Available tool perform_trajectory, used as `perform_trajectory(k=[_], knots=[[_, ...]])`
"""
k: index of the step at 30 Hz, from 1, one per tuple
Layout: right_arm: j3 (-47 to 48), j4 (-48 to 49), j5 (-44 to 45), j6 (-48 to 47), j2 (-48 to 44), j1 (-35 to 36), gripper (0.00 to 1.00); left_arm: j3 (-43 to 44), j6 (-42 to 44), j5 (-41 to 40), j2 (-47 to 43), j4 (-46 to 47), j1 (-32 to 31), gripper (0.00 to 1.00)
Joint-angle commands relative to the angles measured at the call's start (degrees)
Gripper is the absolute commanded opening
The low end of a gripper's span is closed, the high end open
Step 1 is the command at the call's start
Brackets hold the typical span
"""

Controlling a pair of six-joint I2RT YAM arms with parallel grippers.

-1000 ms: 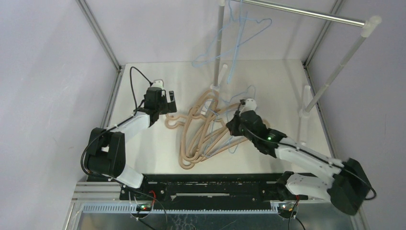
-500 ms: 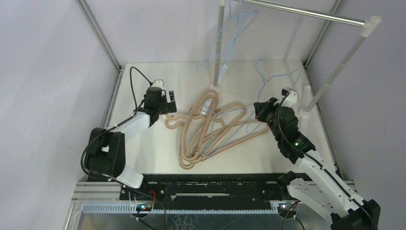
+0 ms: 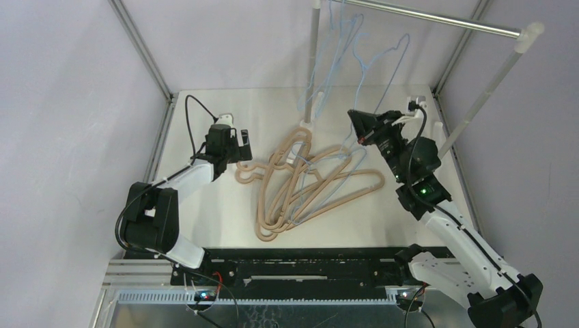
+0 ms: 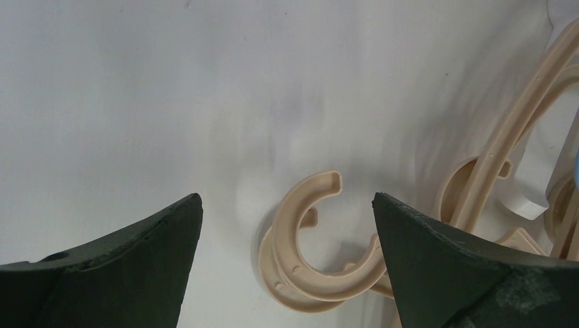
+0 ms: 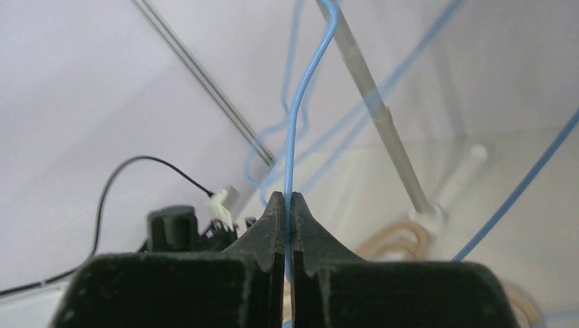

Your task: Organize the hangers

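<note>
Several tan hangers (image 3: 300, 188) lie tangled mid-table, with a thin light-blue one (image 3: 339, 179) woven among them. My left gripper (image 3: 237, 146) rests open at the pile's left end. In its wrist view, the left gripper (image 4: 287, 198) has two stacked tan hooks (image 4: 305, 256) lying between its spread fingers (image 4: 147, 263), untouched. My right gripper (image 3: 358, 126) is raised at the back right, shut on a light-blue hanger (image 3: 391, 72) that stands up from it. In its wrist view, the right gripper (image 5: 287, 199) pinches the blue wire (image 5: 296, 116). More blue hangers (image 3: 333, 51) hang from the rail.
A silver rail (image 3: 437, 21) crosses the back on white posts (image 3: 486, 96), one post (image 3: 314, 61) standing just behind the pile. Metal frame bars (image 3: 140, 48) and purple-white walls close in the sides.
My right arm has lifted the light-blue hanger out of the pile and swung it right and up toward the rail. The hanging blue hangers have swayed. The left arm has not moved.
</note>
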Motion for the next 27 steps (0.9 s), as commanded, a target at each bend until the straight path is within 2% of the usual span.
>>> perform_trajectory(k=[1, 12, 27], knots=[[6.5, 7.9, -3.6, -2.9, 3.1, -0.6, 0.00, 2.3, 0.0, 0.0, -0.3, 1.1, -0.4, 0.99], [19.5, 9.3, -6.1, -0.6, 17.5, -6.3, 0.00, 2.5, 0.6, -1.4, -0.7, 0.6, -0.4, 0.99], [25.0, 11.4, -10.8, 4.2, 28.4, -11.1, 0.00, 3.4, 0.7, -1.3, 1.4, 0.6, -0.4, 1.00]])
